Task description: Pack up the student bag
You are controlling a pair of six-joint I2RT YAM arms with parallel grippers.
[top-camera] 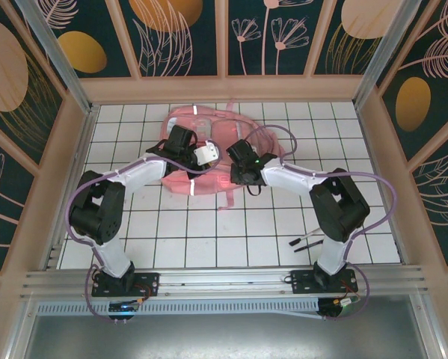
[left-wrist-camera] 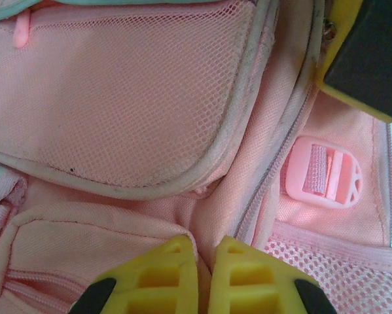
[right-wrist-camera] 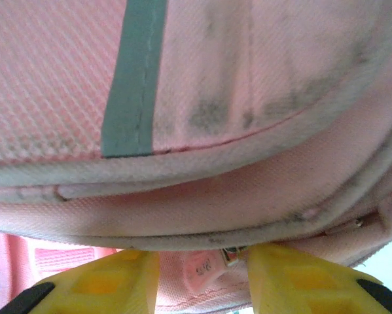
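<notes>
The student bag [top-camera: 180,120], a large pink backpack, lies at the back middle of the tiled table [top-camera: 209,232]. My left gripper [top-camera: 188,143] sits on its left part. In the left wrist view that gripper [left-wrist-camera: 205,252] is shut, with the yellow fingertips over the bag's pink fabric [left-wrist-camera: 212,216], beside a zip line and below a mesh pocket [left-wrist-camera: 117,98]. My right gripper [top-camera: 240,155] is at the bag's right side. In the right wrist view the right gripper [right-wrist-camera: 202,261] stands open under the bag's piped edge [right-wrist-camera: 248,216], a pink zip pull [right-wrist-camera: 203,269] loose between its fingers.
A pink strap buckle [left-wrist-camera: 326,173] lies on the bag right of the left gripper. The other arm's yellow and black finger [left-wrist-camera: 366,52] shows at the top right of the left wrist view. Two dark pens [top-camera: 306,243] lie on the table near the right arm's base. Wooden walls ring the table.
</notes>
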